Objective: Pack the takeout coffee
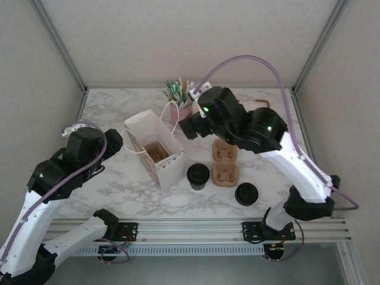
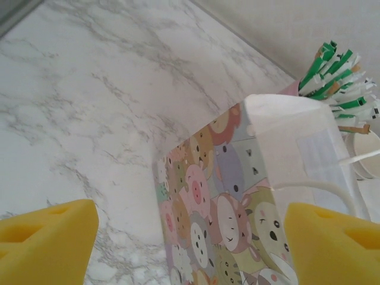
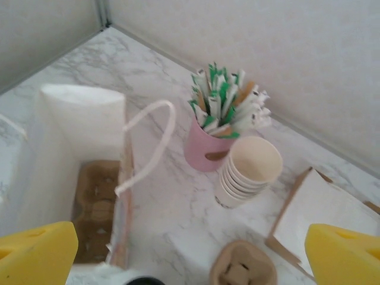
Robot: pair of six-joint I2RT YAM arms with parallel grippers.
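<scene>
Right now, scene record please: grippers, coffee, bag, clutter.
paper bag: upright, open, brown cardboard insert at bottom
takeout coffee: upright on table, beside bag, ungripped
left gripper: open, facing bag's printed side
right gripper: open, raised by bag's rim
clutter: pink cup of packets, stacked paper cups, cardboard carriers

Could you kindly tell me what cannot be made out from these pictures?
Top view: the takeout coffees are closed, so their contents are unseen.
Top view: the right arm covers the paper cup stack.
Left wrist view: the bag hides its inside behind its own wall.
Right wrist view: the bottom edge cuts off a dark rim, unidentifiable.
Right wrist view: the packets' print is too small to read.
</scene>
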